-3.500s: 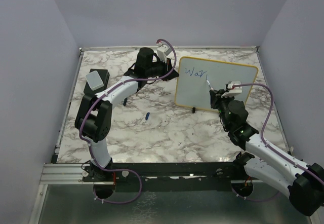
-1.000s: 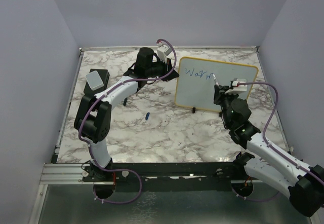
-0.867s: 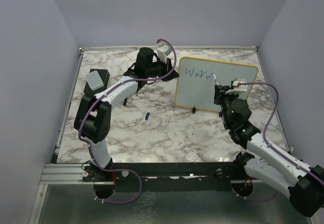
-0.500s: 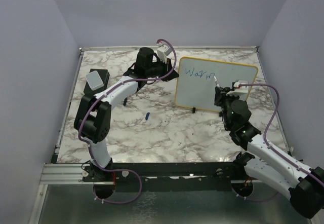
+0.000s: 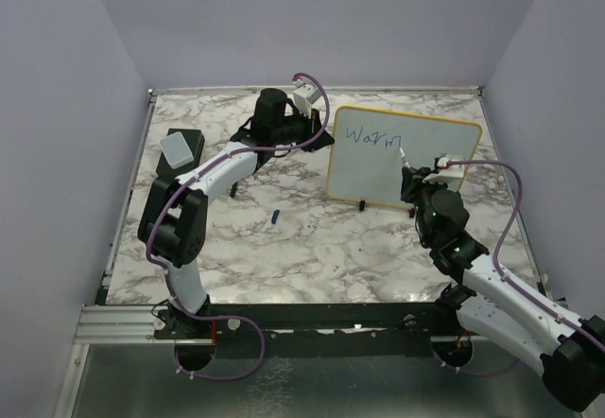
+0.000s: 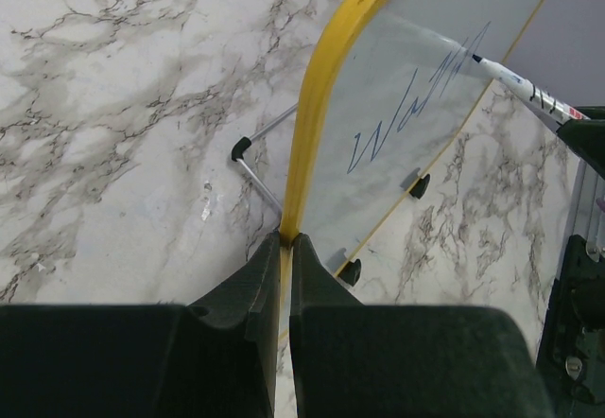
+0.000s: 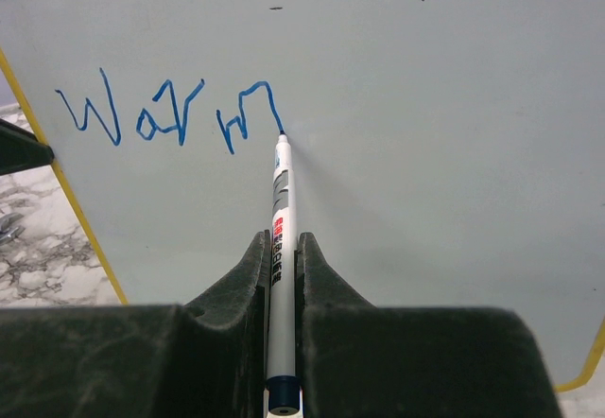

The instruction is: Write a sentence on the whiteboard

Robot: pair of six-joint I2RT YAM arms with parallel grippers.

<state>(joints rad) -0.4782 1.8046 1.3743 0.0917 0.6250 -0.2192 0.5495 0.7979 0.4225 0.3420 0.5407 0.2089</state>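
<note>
whiteboard (image 5: 425, 167): white, yellow-framed, standing nearly upright | sentence (image 7: 170, 115): blue "Warm", top-left, last letter perhaps unfinished

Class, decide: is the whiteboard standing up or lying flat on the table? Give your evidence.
Standing up: the whiteboard rests on its black feet, its yellow side edge pinched by the left gripper.

Right wrist view: the whiteboard (image 7: 425, 200) runs off the top and right edges, and the marker (image 7: 280, 200) has its rear end sunk between the fingers of the right gripper (image 7: 282, 240) and just above the lower edge. Left wrist view: the whiteboard's upper part is cropped. Top view: the small blue object (image 5: 274, 217) on the table (image 5: 312, 248) is too small to identify.
</note>
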